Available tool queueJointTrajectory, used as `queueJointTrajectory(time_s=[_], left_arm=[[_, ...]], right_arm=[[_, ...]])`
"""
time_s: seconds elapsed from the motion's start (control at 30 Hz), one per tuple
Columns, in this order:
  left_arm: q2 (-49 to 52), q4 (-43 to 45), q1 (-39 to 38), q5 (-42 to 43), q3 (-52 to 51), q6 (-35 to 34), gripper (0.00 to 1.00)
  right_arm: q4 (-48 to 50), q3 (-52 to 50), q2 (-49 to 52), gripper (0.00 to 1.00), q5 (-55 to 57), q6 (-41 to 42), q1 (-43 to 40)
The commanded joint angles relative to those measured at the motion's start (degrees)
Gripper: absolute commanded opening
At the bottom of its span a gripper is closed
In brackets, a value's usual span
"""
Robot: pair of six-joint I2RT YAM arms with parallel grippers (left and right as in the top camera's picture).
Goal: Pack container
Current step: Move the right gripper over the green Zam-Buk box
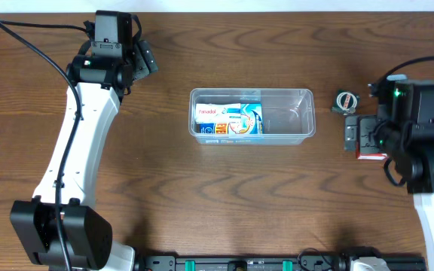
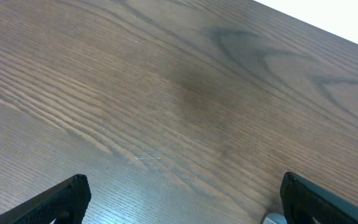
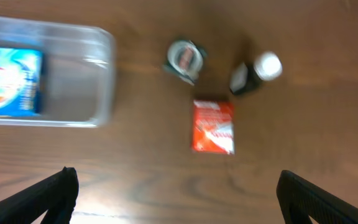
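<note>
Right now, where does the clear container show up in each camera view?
Overhead: the container is in the middle of the picture.
Left wrist: just its corner shows at the bottom edge, right of centre.
Right wrist: the container is upper left, cut by the edge.
Shared landmark: the blue box inside it, also seen from the right wrist.

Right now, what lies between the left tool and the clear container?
Nothing does. In the overhead view, only bare wooden table separates the open left tool from the container.
</note>
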Motion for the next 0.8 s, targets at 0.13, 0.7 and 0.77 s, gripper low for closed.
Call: queueJointTrajectory(time_s=[0.13,0.7,0.77], left_arm=[[-0.22,-0.11,0.02,-0.68,0.57,1.01,0.98],[-0.22,-0.11,0.02,-0.68,0.57,1.01,0.98],[-0.22,-0.11,0.02,-0.68,0.57,1.01,0.98]], right_arm=[[-2.08,0.92,9.25,0.99,3.5,-4.96,-7.06],[8.15,0.92,22.36,0.97,-7.89,-0.74,-12.85],[10.78,0.92,22.36,0.99,-7.87,3.87,-11.17]])
